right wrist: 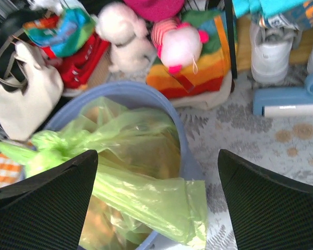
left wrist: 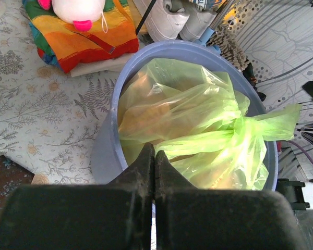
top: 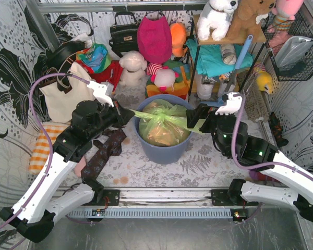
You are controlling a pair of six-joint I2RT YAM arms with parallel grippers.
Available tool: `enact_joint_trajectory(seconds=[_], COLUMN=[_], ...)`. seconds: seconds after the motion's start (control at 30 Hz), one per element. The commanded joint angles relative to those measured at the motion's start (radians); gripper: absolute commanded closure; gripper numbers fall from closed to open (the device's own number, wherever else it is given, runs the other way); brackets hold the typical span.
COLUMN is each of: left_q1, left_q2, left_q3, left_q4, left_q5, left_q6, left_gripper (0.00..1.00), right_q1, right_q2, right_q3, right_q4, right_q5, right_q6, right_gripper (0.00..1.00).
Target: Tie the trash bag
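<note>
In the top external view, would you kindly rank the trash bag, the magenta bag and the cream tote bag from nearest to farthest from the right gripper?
From the right gripper:
1. trash bag, just to its left, sitting in the bin.
2. magenta bag, hanging at the back.
3. cream tote bag, far over on the left side.

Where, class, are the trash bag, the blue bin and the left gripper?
trash bag (left wrist: 235,130): left wrist view, on the knotted neck.
blue bin (top: 164,152): top external view, on its near outer wall.
left gripper (left wrist: 154,151): left wrist view, between its shut fingertips.
</note>
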Motion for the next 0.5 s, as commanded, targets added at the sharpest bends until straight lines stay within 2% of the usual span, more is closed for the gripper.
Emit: enact_joint_trajectory(seconds=[0.0, 0.1, 0.47], left_q1=[0.003, 0.003, 0.003], left_q2=[-0.007, -0.002, -0.003], left_q3=[-0.011, -0.016, -0.026], left_q4=[0.079, 0.089, 0.113], left_q5=[0.019, 0.028, 0.046], left_q6=[0.016, 0.013, 0.003], left_gripper=[1.00, 1.00, 1.00], right_q1=[-0.118, -0.218, -0.291], right_q2=[0.029, 0.029, 0.019], right_q3=[0.022, 0.002, -0.029], right_q4=[-0.101, -0.063, 0.016], right_q5=[-0.215, -0.361, -0.588], right_q6=[0.076, 0.088, 0.080], right_gripper=[0.03, 0.03, 0.03])
